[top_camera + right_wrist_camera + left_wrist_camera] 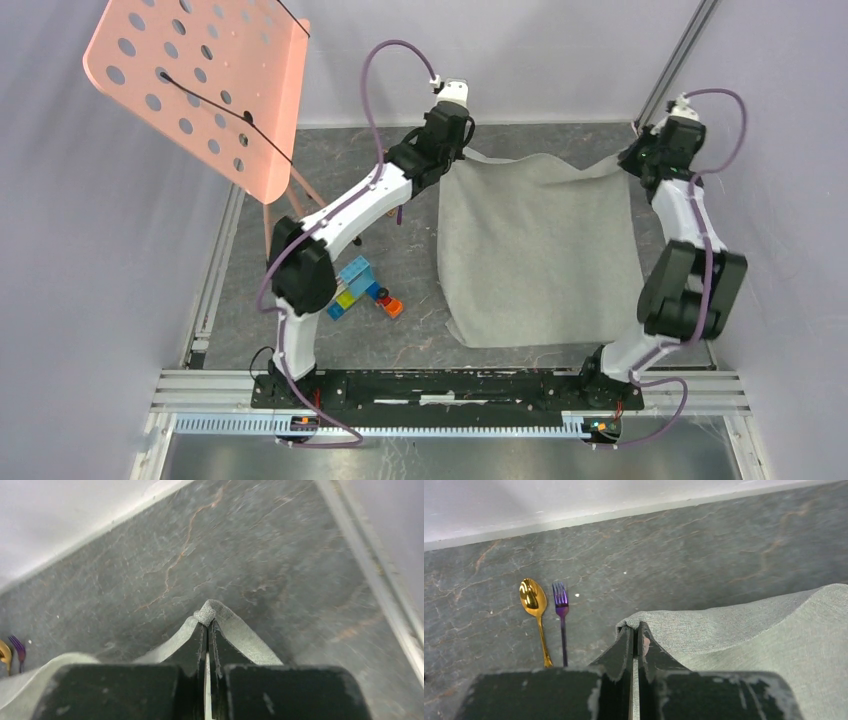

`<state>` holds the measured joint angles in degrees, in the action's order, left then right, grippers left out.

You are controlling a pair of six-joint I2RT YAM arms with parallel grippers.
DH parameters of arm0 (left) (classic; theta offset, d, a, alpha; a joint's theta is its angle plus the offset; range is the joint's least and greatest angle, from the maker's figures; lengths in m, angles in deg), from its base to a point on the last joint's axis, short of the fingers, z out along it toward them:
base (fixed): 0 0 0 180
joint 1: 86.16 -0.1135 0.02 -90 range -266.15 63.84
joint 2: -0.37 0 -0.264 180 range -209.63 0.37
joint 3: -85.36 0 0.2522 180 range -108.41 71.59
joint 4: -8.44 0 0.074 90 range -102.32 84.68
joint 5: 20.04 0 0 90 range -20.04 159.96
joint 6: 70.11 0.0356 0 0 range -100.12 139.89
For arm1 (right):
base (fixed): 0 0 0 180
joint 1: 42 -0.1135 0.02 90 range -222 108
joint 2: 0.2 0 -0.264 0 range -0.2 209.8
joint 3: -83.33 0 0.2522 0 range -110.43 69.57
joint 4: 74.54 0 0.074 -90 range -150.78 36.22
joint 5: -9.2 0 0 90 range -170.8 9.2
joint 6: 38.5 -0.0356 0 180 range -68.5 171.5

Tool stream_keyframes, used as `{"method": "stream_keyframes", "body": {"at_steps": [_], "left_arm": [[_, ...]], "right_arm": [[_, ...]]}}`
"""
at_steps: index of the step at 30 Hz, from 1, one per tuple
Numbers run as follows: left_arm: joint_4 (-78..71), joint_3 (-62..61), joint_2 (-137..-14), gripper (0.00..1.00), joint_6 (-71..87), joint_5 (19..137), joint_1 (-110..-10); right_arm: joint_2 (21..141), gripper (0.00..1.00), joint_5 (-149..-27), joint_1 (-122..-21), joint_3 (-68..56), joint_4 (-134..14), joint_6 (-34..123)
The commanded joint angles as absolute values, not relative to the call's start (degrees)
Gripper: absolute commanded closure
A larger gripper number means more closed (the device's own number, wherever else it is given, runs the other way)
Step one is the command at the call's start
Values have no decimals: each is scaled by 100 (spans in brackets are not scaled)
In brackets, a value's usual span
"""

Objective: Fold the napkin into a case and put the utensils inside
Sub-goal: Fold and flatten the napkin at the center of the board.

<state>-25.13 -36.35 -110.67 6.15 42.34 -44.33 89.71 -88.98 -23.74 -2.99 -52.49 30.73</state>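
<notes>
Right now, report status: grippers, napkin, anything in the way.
Both shut on far corners: left gripper, right gripper. The napkin spread open, unfolded. The spoon and fork lie clear of it.

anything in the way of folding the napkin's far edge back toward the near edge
Nothing visible. The left gripper and right gripper are each shut on a far corner of the napkin, whose surface is bare. The toy blocks, spoon and fork lie off to its left.

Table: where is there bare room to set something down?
Bare table lies between the blocks and the napkin, and along the near edge. Crowded at the far edge: spoon, fork, left gripper and right gripper pinching napkin corners.
</notes>
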Motion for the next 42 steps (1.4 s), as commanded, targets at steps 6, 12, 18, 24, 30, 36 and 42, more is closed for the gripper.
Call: {"method": "stream_keyframes", "body": {"at_steps": [6,12,18,24,30,36,42], "left_arm": [[-1841,-4740,-12604,98,1521,4104,-4809],[-1834,-5175,-13054,98,1707,4139,-4844],[-2337,-5242,-12803,98,1406,4453,-4845],[-2638,-4754,-12172,98,1181,4421,-4846],[-3142,-4628,-11842,98,982,4734,-4847],[-4380,-3856,-11420,98,-823,6251,-4671],[-4651,-2316,-10574,98,-1273,6245,-3798]], "right_arm": [[10694,100,-9290,-2837,-1539,-6041,3466],[10875,100,-9201,-2836,-1576,-6186,3664],[10688,100,-9013,-2815,-1553,-5703,3919],[10191,100,-9007,-2641,-1087,-5713,3913],[9998,100,-8995,-2487,-1103,-4999,3844],[9419,100,-8908,-2337,-412,-3977,3875],[8494,100,-8549,-2100,799,-3883,4051]]}}
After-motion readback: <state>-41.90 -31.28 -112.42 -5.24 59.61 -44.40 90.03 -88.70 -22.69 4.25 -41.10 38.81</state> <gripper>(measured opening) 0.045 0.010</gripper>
